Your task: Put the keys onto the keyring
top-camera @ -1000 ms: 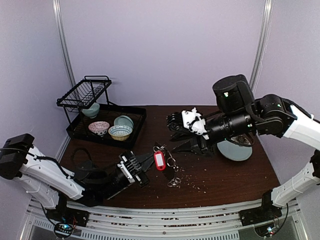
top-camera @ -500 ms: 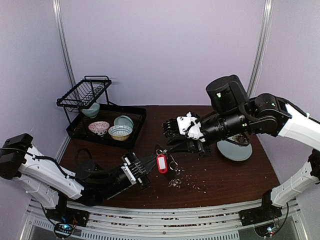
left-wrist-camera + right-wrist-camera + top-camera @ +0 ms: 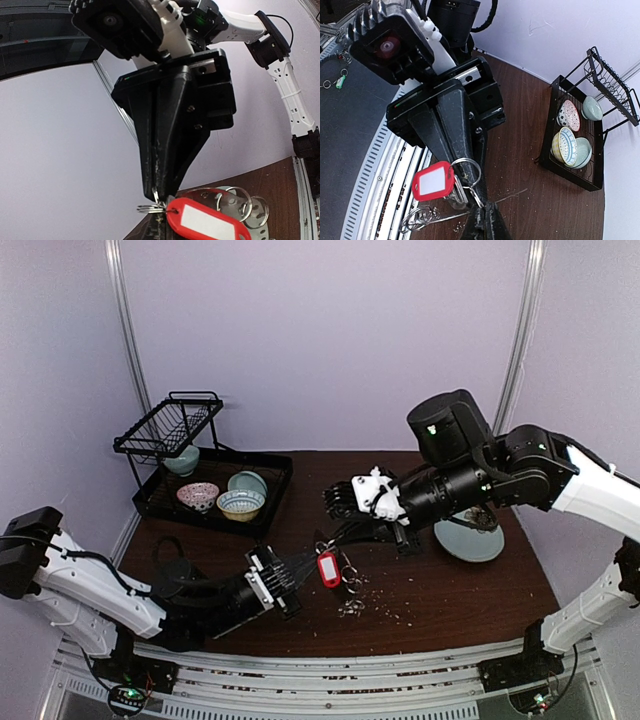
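Observation:
A bunch of keys with a red tag (image 3: 327,568) hangs above the table's middle, and both grippers meet on it. My left gripper (image 3: 311,563) is shut on the bunch's stacked wire rings (image 3: 150,209). Its own tips (image 3: 161,226) sit just above the red tag (image 3: 207,223). My right gripper (image 3: 323,543) comes in from the right, shut on a small wire ring (image 3: 481,192) linked to a larger round ring (image 3: 468,170) beside the red tag (image 3: 434,181). The bunch's other keys and rings (image 3: 350,607) dangle below. The keyring is in plain view.
A black dish rack (image 3: 170,502) holding several bowls stands at the back left. A pale green plate (image 3: 470,543) lies under my right arm. A black cable (image 3: 165,550) loops near the left arm. Crumbs dot the brown table (image 3: 450,590).
My right gripper has moved left up to the key bunch and closed on a wire ring. The left gripper and the bunch drifted slightly right.

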Tool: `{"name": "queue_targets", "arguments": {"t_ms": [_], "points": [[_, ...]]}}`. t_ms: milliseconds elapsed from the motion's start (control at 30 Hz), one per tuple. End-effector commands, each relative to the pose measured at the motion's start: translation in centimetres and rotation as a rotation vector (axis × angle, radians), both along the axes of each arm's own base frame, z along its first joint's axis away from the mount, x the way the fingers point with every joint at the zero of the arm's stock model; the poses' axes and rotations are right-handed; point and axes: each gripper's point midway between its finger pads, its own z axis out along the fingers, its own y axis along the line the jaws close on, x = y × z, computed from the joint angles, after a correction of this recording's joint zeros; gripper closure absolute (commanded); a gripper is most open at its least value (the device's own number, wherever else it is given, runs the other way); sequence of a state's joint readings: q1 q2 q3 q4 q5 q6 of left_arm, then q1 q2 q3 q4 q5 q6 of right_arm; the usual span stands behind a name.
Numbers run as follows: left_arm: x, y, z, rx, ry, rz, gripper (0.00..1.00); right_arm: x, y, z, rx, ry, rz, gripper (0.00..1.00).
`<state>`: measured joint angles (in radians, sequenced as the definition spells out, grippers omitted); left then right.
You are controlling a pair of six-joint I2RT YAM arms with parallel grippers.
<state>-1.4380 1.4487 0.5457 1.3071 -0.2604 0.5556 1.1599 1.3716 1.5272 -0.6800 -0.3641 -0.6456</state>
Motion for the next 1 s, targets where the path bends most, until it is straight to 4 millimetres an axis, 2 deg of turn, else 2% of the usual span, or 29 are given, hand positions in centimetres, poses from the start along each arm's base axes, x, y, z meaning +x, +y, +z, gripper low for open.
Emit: {"name": "queue_targets", "arguments": {"t_ms": [0,33,100,133,200,367,467,600,700,833,967], "points": [[0.1,1.1,2.5,-0.087,0.010,-0.004,1.00,0.3,-0.1,1.2,0.052,0.041,-0.058,1.00],[0.2,1.3,2.3,-0.093,0.033,-0.004,0.96,0.7,-0.1,1.5,0.069,0.039,-0.089,1.00],[0.7,2.0,1.8,-0.105,0.088,0.009,0.70,1.4,-0.2,1.9,0.109,0.051,-0.143,1.00],[1.0,2.5,1.5,-0.108,0.116,0.019,0.63,1.6,-0.1,2.2,0.129,0.065,-0.163,1.00],[1.6,3.7,0.7,-0.101,0.166,0.051,0.57,1.8,0.1,2.4,0.156,0.095,-0.194,1.00],[3.2,5.1,-3.0,0.013,0.269,0.151,0.56,3.0,0.3,1.9,0.160,0.156,-0.293,1.00],[3.3,5.4,-3.1,0.028,0.309,0.150,0.55,3.8,0.7,1.4,0.126,0.185,-0.352,1.00],[2.9,5.6,-2.2,0.019,0.336,0.119,0.54,4.2,1.1,1.4,0.126,0.221,-0.386,1.00],[2.3,5.5,-0.8,0.000,0.322,0.077,0.56,3.9,1.6,1.6,0.180,0.267,-0.377,1.00],[1.7,4.6,1.8,0.002,0.295,0.033,0.67,3.5,2.5,2.9,0.308,0.337,-0.360,1.00],[1.0,4.3,4.1,-0.055,0.300,-0.026,0.76,1.6,3.0,3.8,0.408,0.419,-0.257,1.00]]}}
